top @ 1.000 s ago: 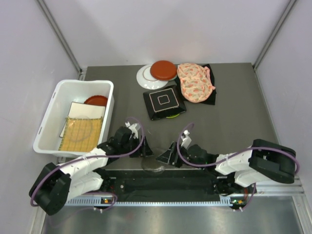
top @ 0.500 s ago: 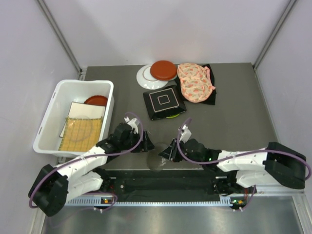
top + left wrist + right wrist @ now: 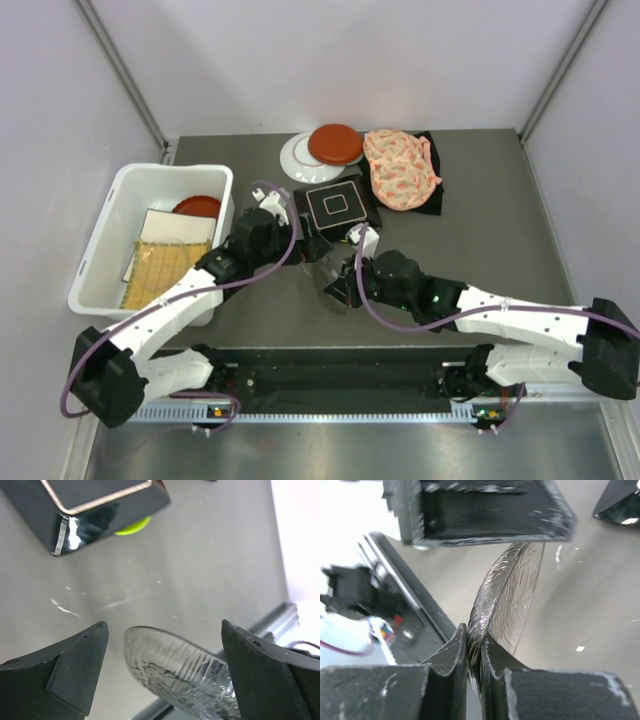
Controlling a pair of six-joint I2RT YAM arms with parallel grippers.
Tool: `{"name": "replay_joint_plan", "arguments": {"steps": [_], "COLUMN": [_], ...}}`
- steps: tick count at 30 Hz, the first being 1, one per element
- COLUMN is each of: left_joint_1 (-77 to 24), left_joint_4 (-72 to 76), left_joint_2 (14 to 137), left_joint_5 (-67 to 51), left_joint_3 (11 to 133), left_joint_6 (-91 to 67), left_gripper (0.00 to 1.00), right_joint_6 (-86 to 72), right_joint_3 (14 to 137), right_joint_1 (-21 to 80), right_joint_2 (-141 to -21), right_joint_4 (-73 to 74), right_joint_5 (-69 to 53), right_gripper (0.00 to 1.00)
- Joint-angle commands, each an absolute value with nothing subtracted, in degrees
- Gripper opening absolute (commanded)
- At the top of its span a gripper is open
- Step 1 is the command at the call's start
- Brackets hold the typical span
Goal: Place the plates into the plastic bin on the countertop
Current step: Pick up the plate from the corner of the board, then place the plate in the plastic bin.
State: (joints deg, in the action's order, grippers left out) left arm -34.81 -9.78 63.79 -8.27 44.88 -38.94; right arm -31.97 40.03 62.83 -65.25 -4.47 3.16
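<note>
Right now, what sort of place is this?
Probably a robot test cell dressed as a kitchen counter, not a real kitchen: a dark grey countertop boxed in by bare pale walls, two arms bolted at its near edge, and assorted plates with a white plastic bin.

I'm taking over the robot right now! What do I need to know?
The left gripper is open and empty, beside the clear glass plate.
The right gripper is shut on that plate's rim, holding it tilted nearly on edge.
Done: the yellow woven square plate, cream square plate and small red plate lie in the white plastic bin.
To do: bin the glass plate, the black square plate with white outline, the lime plate under it, and the red round plate on the white round plate.
</note>
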Motion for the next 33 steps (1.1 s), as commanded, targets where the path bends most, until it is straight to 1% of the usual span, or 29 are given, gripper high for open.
{"name": "replay_joint_plan", "arguments": {"steps": [1,8,14,17,20,21,24,25,26,27,28,29,31,32,33], "left_joint_1": [-34.72,-34.72,-34.72,-34.8,-34.8,-34.89,-34.89,-34.89,-34.81,-34.8,-34.8,-34.89,-34.89,-34.89,-34.89], "left_joint_4": [-7.91,-11.68,-13.53,-14.15,-15.99,-17.48,-20.12,-20.3,-20.56,-20.57,-20.65,-20.65,-20.65,-20.65,-20.65], "left_joint_2": [66.97,69.61,71.97,72.94,73.91,74.09,74.88,75.06,75.41,75.58,75.93,76.37,76.99,77.34,77.6], "left_joint_5": [-14.93,-22.67,-28.74,-30.4,-31.2,-31.03,-30.5,-30.5,-30.76,-31.2,-31.46,-31.9,-32.87,-33.05,-33.13], "left_joint_3": [46.93,48.95,49.83,49.4,50.01,50.36,51.76,52.12,52.21,52.29,52.29,52.29,52.38,52.38,52.38], "left_joint_6": [-42.45,-42.36,-43.5,-43.33,-42.1,-41.06,-39.29,-39.2,-39.2,-39.2,-39.2,-39.37,-39.55,-39.55,-39.55], "left_gripper": [0.99,0.97,0.96,0.93,0.85,0.8,0.7,0.63,0.6,0.56,0.5,0.46,0.39,0.32,0.29], "right_joint_6": [-18.99,-9.6,-2.3,-0.27,2.98,3.6,5.8,6.93,7.38,7.99,8.96,9.49,10.8,11.25,11.69], "right_joint_3": [44.03,46.22,48.51,49.13,49.75,49.83,49.92,50.18,50.1,50.1,50.01,49.92,49.75,49.75,49.75], "right_joint_1": [62.58,63.63,66.44,67.59,68.2,68.73,69.87,70.4,70.75,71.1,71.97,72.33,73.47,73.74,74.0], "right_joint_2": [-65.48,-65.56,-67.85,-68.47,-68.82,-68.91,-69.17,-69.6,-69.78,-69.96,-70.31,-70.57,-71.01,-71.28,-71.54], "right_joint_4": [2.28,5.27,7.82,8.35,8.88,8.88,8.7,8.79,8.79,8.7,8.44,8.0,7.56,6.95,6.86], "right_joint_5": [1.67,4.65,11.24,14.05,16.17,17.22,18.89,19.59,20.21,21.78,22.49,23.54,24.6,25.83,26.36], "right_gripper": [0.0,0.0,0.0,0.0,0.0,0.0,0.0,0.0,0.01,0.03,0.06,0.11,0.14,0.16,0.18]}}
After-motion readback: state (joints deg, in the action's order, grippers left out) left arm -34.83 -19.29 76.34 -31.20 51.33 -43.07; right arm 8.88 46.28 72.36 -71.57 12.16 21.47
